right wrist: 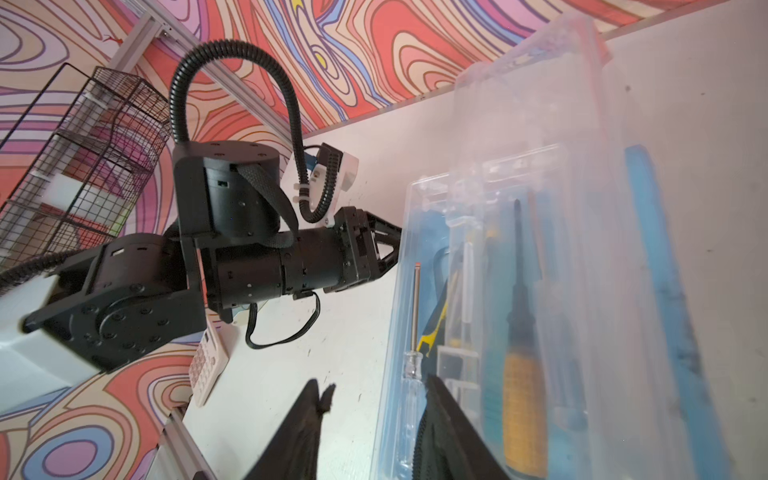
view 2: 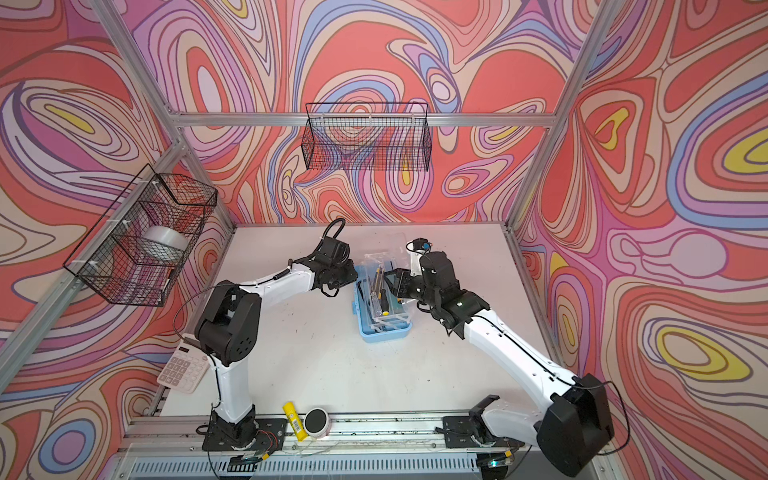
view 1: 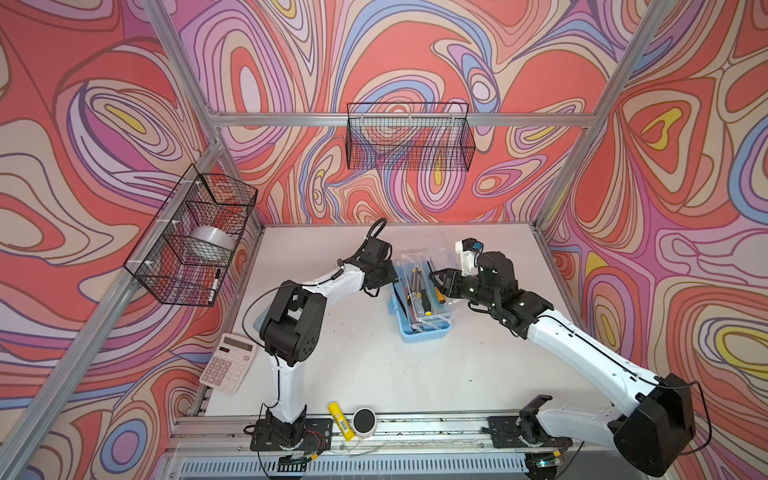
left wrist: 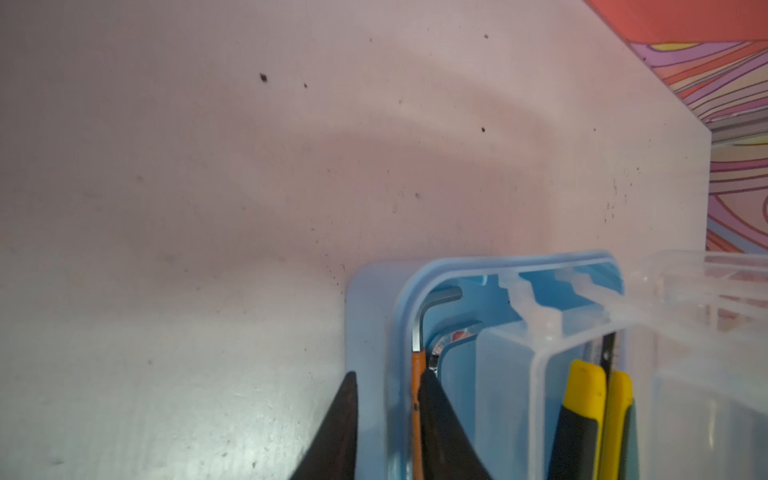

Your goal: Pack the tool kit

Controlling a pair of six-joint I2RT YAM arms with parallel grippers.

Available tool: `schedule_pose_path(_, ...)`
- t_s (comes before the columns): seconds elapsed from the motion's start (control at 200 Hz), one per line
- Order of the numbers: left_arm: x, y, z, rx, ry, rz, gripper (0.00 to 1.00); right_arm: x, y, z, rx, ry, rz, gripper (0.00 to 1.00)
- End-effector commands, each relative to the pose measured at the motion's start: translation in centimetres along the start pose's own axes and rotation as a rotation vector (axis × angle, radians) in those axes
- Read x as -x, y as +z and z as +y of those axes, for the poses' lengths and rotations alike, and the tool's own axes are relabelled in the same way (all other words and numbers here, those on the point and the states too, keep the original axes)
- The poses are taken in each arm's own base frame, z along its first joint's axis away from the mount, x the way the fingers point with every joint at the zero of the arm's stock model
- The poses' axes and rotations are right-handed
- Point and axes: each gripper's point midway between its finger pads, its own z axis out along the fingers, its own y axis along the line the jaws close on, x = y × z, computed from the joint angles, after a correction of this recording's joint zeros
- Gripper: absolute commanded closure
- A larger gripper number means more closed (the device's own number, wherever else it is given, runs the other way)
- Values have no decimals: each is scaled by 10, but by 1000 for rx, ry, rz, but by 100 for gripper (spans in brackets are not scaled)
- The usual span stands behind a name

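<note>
Light-blue plastic case [view 1: 424, 334] is found on the matte white table [view 1: 374, 374], between both grippers, clear lid [view 1: 430, 245] swung open. Translucent rectangular tray [left wrist: 511, 365] is seated inside. Left gripper [left wrist: 388, 374]: tapered black fingers are held narrowly apart astride the rounded case wall, beside an L-shaped steel hex key [left wrist: 417, 328]. Right gripper [right wrist: 374, 380]: fingers are held narrowly apart, with a clear-handled screwdriver [right wrist: 411, 374] seen between them, unclamped.
</note>
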Motion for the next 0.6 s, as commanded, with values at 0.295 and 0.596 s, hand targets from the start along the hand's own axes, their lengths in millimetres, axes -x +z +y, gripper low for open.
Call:
schedule_pose_path(0.295, 51, -48, -10, -67, 52, -187, 52, -11, 17, 29, 162, 0, 108, 52)
schedule_pose_path(0.596, 45, -38, 4, -83, 16, -163, 48, 0, 22, 65, 309, -48, 145, 50)
